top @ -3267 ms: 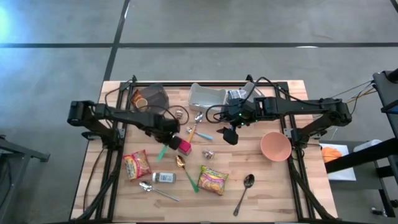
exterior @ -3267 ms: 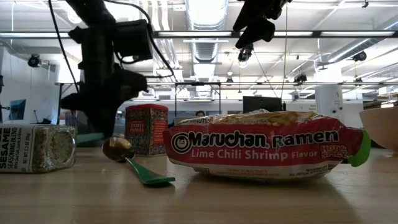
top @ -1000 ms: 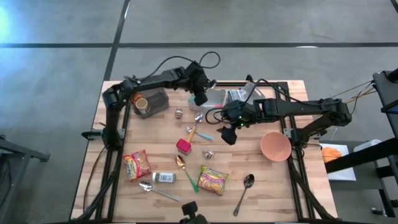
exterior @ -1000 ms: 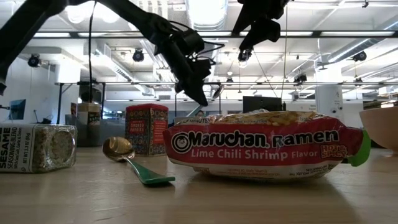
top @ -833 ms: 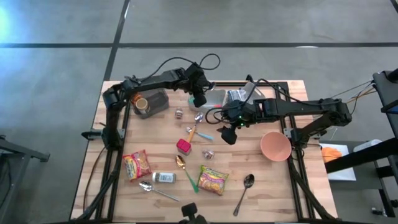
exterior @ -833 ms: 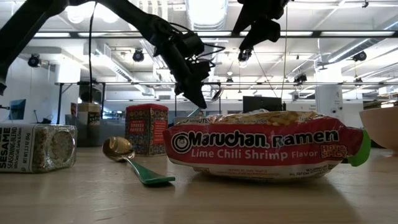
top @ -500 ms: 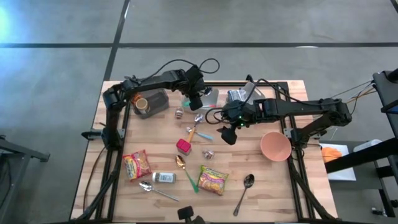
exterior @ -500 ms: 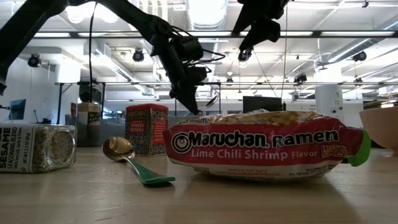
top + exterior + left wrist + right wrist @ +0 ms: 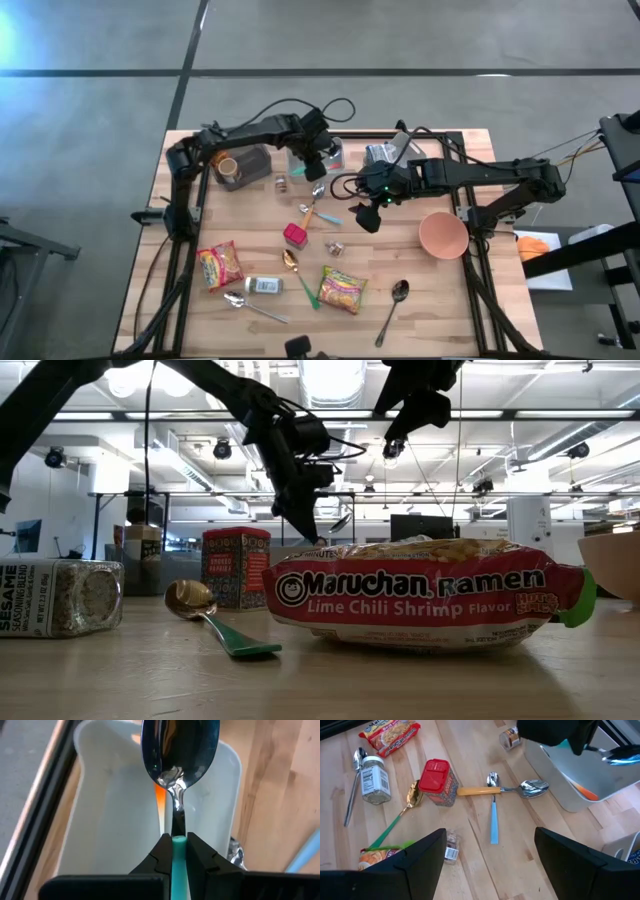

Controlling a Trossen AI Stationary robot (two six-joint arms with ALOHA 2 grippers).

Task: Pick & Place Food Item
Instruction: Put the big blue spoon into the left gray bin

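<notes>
My left gripper is shut on a spoon with a steel bowl and a teal handle. It holds the spoon above the white bin at the table's far middle. An orange item lies in the bin. My right gripper hangs open in the air over the table's middle, with nothing between its fingers. Food items lie on the table: a ramen packet, another ramen packet, a red spice tin and a sesame jar. My left gripper pinches the spoon's teal handle between its two fingers. The fingers slant down and cross the handle. The steel bowl sticks out to one side of the fingers, lifted clear above the white bin.
A pink bowl stands at the right. A brown container with a cup is at the far left. Loose spoons lie about: yellow- and blue-handled ones, a gold one and a silver one.
My left gripper has tipped further downward above the white bin, still shut on the spoon, and the spoon's bowl now sticks out sideways over the bin.
</notes>
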